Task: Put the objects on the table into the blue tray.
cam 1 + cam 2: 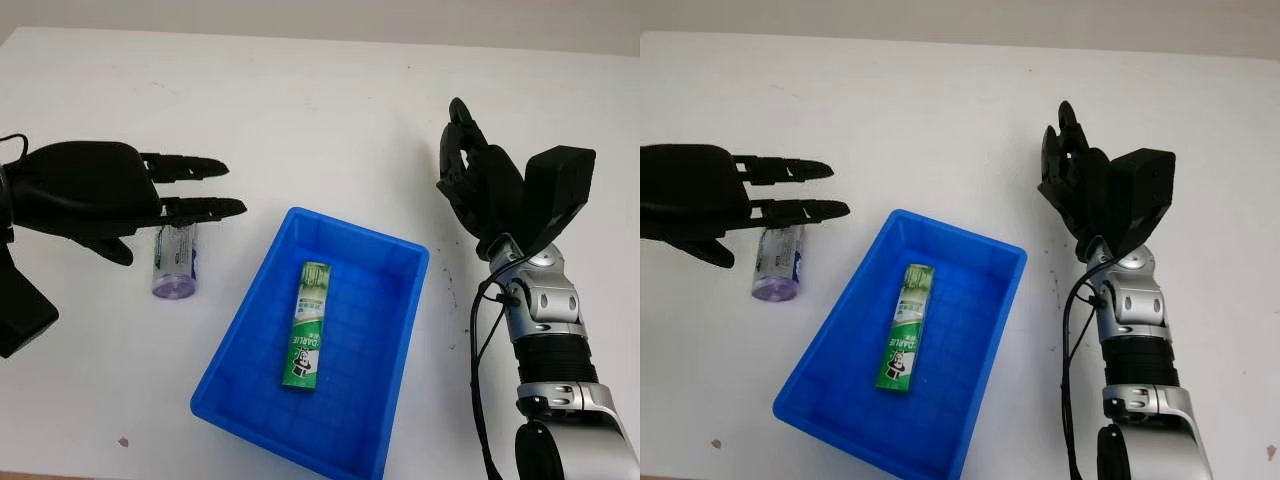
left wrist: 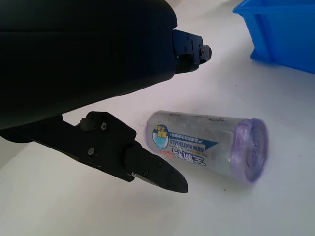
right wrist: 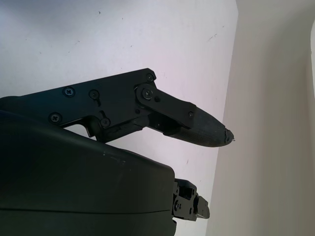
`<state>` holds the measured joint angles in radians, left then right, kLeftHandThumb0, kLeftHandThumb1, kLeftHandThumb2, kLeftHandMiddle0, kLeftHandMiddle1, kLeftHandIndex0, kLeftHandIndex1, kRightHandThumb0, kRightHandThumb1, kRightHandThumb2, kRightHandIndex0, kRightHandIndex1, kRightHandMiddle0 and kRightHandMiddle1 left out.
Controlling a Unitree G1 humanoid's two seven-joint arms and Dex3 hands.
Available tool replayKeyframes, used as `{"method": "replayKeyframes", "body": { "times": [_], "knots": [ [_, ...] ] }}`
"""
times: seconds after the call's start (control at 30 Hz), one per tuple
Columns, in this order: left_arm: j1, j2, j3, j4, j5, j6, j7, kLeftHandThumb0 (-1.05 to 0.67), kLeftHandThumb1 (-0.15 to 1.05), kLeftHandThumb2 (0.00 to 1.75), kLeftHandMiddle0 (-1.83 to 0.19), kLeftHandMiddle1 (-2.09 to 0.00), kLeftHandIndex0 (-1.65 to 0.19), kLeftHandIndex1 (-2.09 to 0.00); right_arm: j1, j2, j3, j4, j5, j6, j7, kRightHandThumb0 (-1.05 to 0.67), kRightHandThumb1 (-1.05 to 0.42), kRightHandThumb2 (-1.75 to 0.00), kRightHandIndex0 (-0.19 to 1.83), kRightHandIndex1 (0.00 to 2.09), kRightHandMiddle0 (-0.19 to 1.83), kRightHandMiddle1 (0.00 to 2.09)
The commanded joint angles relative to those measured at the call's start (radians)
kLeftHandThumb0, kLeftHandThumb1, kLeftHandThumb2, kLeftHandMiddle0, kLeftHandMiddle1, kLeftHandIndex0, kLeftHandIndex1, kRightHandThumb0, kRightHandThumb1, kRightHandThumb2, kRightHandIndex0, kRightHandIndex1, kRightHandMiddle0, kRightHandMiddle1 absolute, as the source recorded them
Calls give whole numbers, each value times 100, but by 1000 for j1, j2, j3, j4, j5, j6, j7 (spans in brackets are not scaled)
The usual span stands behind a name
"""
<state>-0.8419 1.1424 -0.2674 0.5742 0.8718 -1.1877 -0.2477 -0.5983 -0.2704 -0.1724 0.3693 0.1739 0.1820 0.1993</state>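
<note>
A clear cylindrical container with a purple cap point(image 1: 174, 262) lies on its side on the white table, left of the blue tray point(image 1: 395, 255). A green toothpaste box point(image 1: 307, 323) lies inside the tray. My left hand point(image 1: 185, 190) hovers open just above the container, its fingers pointing toward the tray. The left wrist view shows the container point(image 2: 211, 145) lying just beyond the fingers point(image 2: 152, 167), not grasped. My right hand point(image 1: 468, 165) is held up open to the right of the tray, holding nothing.
The white table point(image 1: 320, 110) extends far behind the tray and hands. A black cable point(image 1: 478, 340) runs along the right forearm. A small dark speck point(image 1: 123, 441) marks the table near the front left.
</note>
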Motion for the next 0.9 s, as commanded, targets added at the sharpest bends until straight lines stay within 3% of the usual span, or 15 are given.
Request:
{"method": "replayKeyframes", "body": {
  "times": [0.0,0.17,0.23,0.27,0.3,0.37,0.47,0.5,0.53,0.57,0.6,0.67,0.77,0.87],
  "knots": [
    [21,1,-14,7,1,-10,17,-37,82,4,0,-7,-2,-7,-13,-1,-7,-4,7,3,4,-60,-105,-76,-19,0,-19,0],
    [46,-13,-36,-5,18,2,14,-33,87,6,-3,-7,-6,-8,-11,-3,-9,-2,11,-2,11,-60,-105,-76,-19,0,-19,0],
    [50,-21,-44,10,53,-9,66,-28,88,7,-6,-8,-9,-9,-11,-4,-10,-2,10,-5,9,-60,-105,-76,-19,0,-19,0],
    [51,-23,-51,14,90,-10,112,-27,88,6,-8,-8,-10,-9,-11,-3,-12,-2,10,-6,5,-60,-105,-76,-19,0,-19,0],
    [52,-25,-59,19,126,-8,157,-13,97,12,-12,-8,-15,-11,-11,-3,-14,-2,12,-4,4,-61,-105,-75,-19,0,-19,0],
    [44,-23,-87,16,218,8,256,3,103,23,-18,-8,-21,-12,-9,-3,-17,-3,14,-5,5,-61,-105,-75,-19,0,-19,0],
    [20,-20,-154,18,403,52,513,7,104,20,-40,-18,-38,-23,-3,-4,-20,-9,20,-4,11,-60,-105,-75,-19,0,-19,0],
    [6,-20,-198,30,487,93,654,5,103,16,-46,-34,-45,-35,-1,-3,-20,-13,23,-1,13,-60,-105,-75,-19,0,-19,0],
    [-8,-24,-242,48,562,134,778,0,101,11,-42,-82,-42,-81,1,-2,-21,-19,25,4,13,-60,-105,-75,-19,0,-19,0],
    [-23,-28,-283,70,625,174,880,-3,102,9,-37,-143,-34,-136,3,-2,-21,-23,26,8,12,-60,-105,-76,-19,0,-19,0],
    [-38,-35,-324,99,680,217,979,-5,103,8,-44,-182,-30,-178,5,-3,-21,-26,28,11,13,-60,-105,-76,-19,0,-19,0],
    [-71,-51,-396,164,761,298,1115,-4,104,12,-56,-202,-34,-201,6,-4,-23,-26,36,16,17,-60,-105,-76,-19,0,-19,0],
    [-118,-73,-494,246,862,441,1259,-10,105,14,-56,-209,-21,-203,9,-5,-29,-26,48,22,18,-59,-105,-76,-19,0,-19,0],
    [-155,-85,-550,295,890,524,1292,-36,105,28,-71,-209,-22,-208,16,-3,-31,-34,52,31,14,-58,-105,-75,-19,0,-19,0]
  ]
}}
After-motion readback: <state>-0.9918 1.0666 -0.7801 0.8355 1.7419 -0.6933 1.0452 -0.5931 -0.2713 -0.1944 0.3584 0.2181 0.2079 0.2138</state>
